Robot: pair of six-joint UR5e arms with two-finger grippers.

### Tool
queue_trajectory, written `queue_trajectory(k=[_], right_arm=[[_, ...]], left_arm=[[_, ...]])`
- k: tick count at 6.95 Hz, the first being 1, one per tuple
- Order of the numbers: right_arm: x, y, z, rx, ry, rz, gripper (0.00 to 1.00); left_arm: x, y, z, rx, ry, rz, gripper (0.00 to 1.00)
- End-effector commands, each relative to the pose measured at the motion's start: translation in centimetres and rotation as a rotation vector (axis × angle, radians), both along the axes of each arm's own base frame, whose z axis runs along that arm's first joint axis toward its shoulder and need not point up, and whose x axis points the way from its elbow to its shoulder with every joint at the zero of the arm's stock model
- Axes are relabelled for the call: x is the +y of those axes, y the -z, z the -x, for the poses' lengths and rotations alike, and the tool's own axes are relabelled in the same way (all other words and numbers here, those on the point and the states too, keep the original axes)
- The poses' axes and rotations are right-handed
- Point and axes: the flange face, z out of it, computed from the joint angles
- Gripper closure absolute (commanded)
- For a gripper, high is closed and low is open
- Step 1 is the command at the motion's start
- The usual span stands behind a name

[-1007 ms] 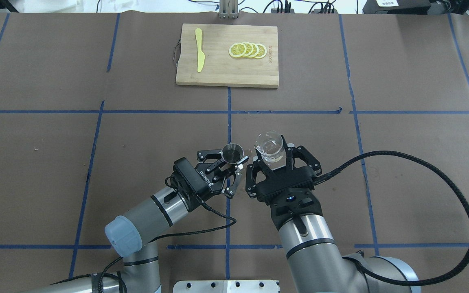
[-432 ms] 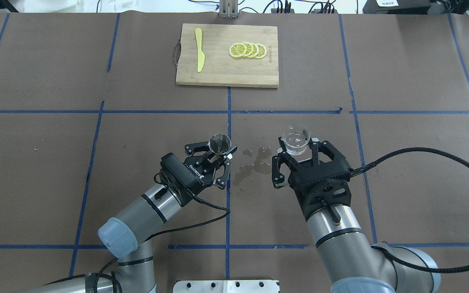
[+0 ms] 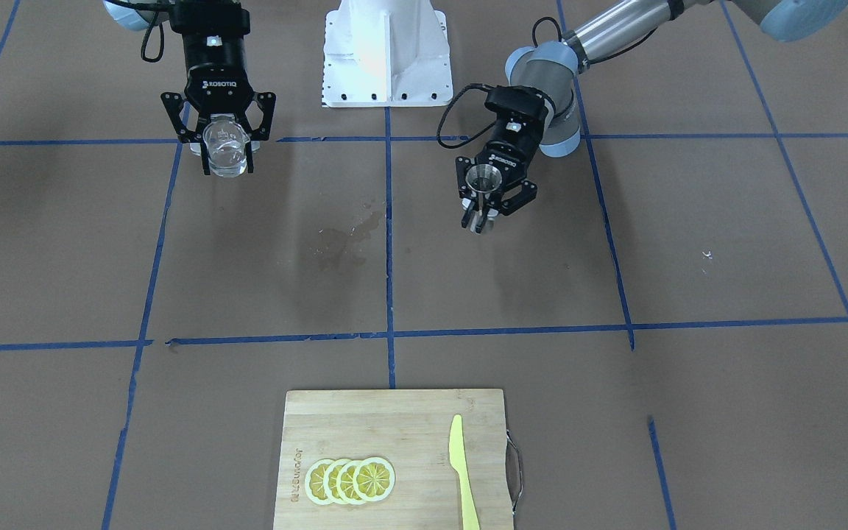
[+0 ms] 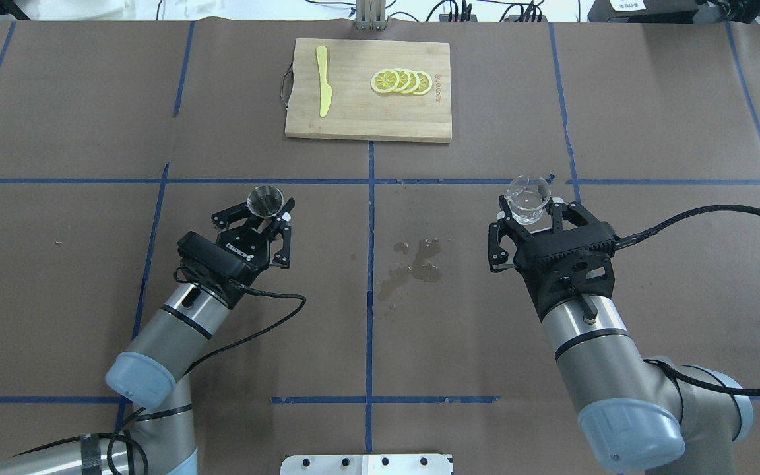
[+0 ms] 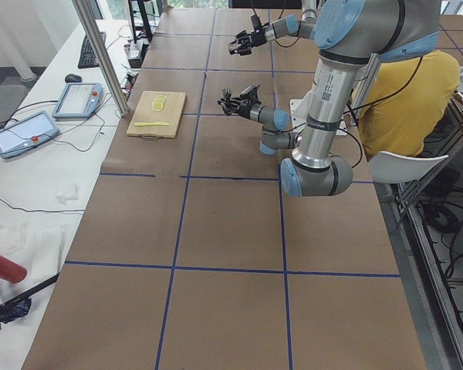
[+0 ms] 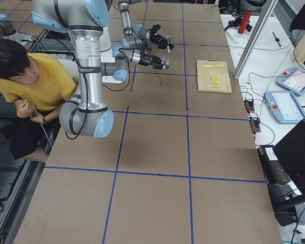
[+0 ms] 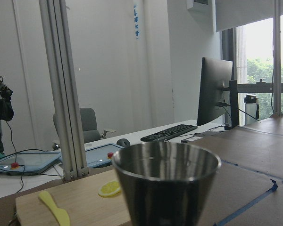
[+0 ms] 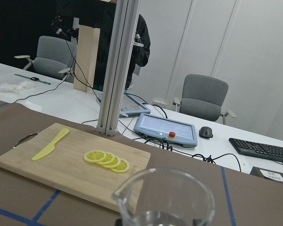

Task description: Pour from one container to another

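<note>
Holding one vessel in each arm, I had my left gripper [image 4: 266, 212] clamped on the waist of the stainless-steel jigger [image 4: 266, 198]. My right gripper [image 4: 530, 215] was closed around the clear glass cup [image 4: 529, 196]. Both vessels were upright and lifted off the paper-covered table [image 4: 650, 99]. They were well apart, one on each side of the centre tape line.

Between them a wet patch [image 4: 413, 265] darkened the paper, which I took for liquid that had missed its mark. My right wrist camera showed only a little clear liquid low in the cup, with its pouring lip turned to that view's left. My left wrist camera showed the jigger's rim level, but I could not tell whether anything lay inside.

The jigger's mouth was narrow, so I judged the pour needed a close approach. The cup's lip should come just above and just inside the jigger's rim before any tilt begins. The tilt should be a slow roll of my right wrist about the lip, so the stream falls short rather than arcing past. My left arm should hold the jigger dead level and unmoving, with its grip firm on the waist. With so little left in the cup, haste risked adding to the puddle.

The cutting board [image 4: 353, 122], with its lemon slices [image 4: 401, 81] and yellow knife [image 4: 322, 80], lay far across the table, clear of all this.
</note>
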Motion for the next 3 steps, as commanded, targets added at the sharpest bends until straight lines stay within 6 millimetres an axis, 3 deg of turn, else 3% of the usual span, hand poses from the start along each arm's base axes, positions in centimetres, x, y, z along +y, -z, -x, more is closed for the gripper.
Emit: queue_trajectory(k=[1, 3], right_arm=[[-0.8, -1.2, -0.2, 0.024, -0.001, 0.013, 1.00], [-1.4, -1.9, 0.0, 0.021, -0.007, 0.027, 1.00]], left_arm=[[-3.9, -3.2, 4.5, -0.048, 0.094, 0.022, 1.00], [-5.5, -6.2, 8.3, -0.100, 0.135, 0.036, 1.00]])
